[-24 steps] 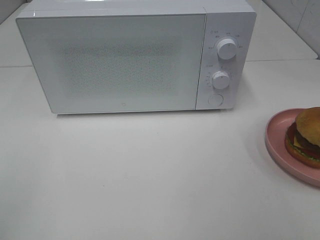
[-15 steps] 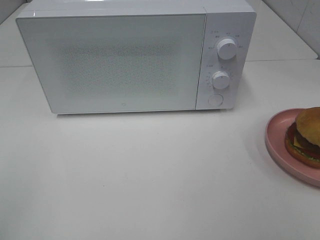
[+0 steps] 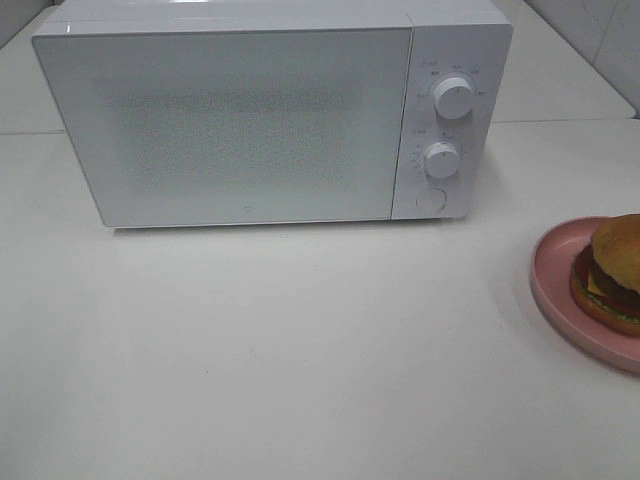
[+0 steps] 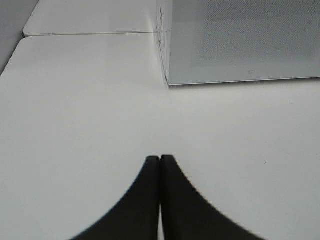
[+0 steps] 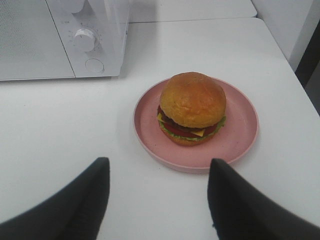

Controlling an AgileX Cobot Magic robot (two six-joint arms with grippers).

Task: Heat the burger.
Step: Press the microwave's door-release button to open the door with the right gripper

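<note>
Stillness: burger (image 5: 192, 107) on its plate (image 5: 240, 140) and microwave (image 3: 270, 120) unmoved, door closed.
Right gripper (image 5: 158, 161) gapes empty near the plate, left gripper (image 4: 160, 158) pinched together; heating seemingly unstarted.

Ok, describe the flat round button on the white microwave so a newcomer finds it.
Start at the large white microwave oven. Its right-hand panel stacks three round controls. The flat round button is lowest, flush where both white knobs above protrude.

High view's edge crops burger (image 3: 614, 262) and plate (image 3: 549, 278).
</note>
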